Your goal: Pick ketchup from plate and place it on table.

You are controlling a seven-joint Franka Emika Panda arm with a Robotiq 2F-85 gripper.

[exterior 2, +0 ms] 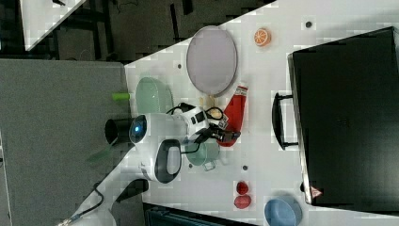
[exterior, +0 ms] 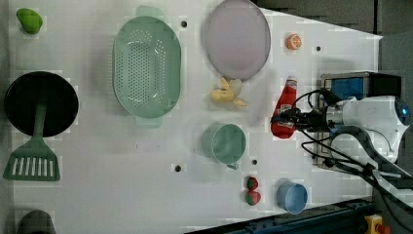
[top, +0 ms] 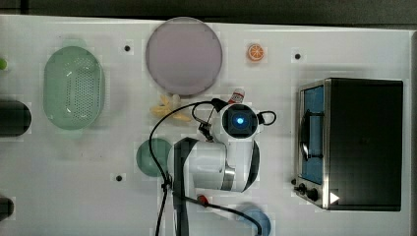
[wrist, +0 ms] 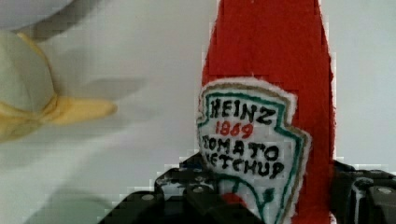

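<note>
The ketchup (exterior: 285, 105) is a red bottle with a white cap, lying lengthwise off the plate (exterior: 236, 39). It lies low over the white table (exterior: 122, 185), just past the plate's rim, and the frames leave unclear whether it rests on the table. My gripper (exterior: 281, 119) is shut on its lower body, with a black finger pressed against each side of the bottle (wrist: 271, 70). In the top view my wrist covers the bottle except for its cap (top: 237, 94). The right view shows the ketchup (exterior 2: 235, 113) with its cap toward the plate (exterior 2: 211, 54).
A yellow banana peel (exterior: 226, 93) lies close beside the bottle. A green cup (exterior: 224, 143) stands nearby, and the toaster oven (top: 354, 142) fills the top view's right. Two strawberries (exterior: 252, 190), a blue dish (exterior: 292, 197), an orange slice (top: 255, 52) and the green strainer (top: 74, 87) sit around the table.
</note>
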